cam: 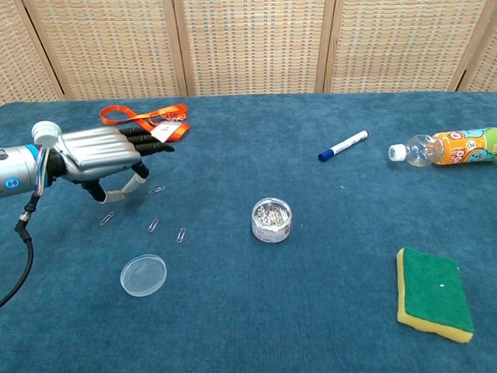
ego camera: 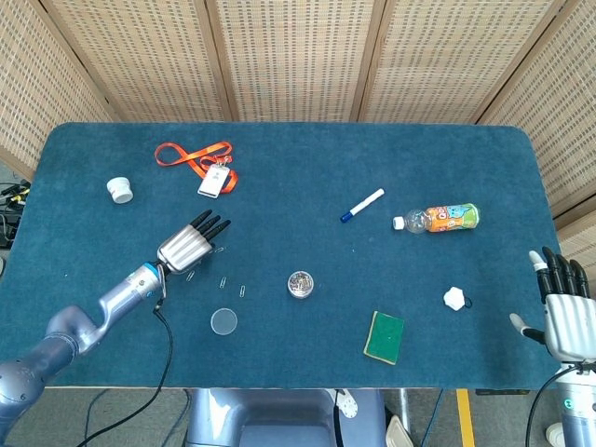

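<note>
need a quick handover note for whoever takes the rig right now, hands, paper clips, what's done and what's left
Left robot hand: holds a paper clip, fingertips together, down among loose paper clips on the table.
Right robot hand: open, idle at the table's right edge.
Clip jar stands mid-table, uncapped, with clips inside; its clear lid lies flat near the front.
Done: one paper clip picked up.
Left: about four clips lie on the cloth; lid is off.
</note>
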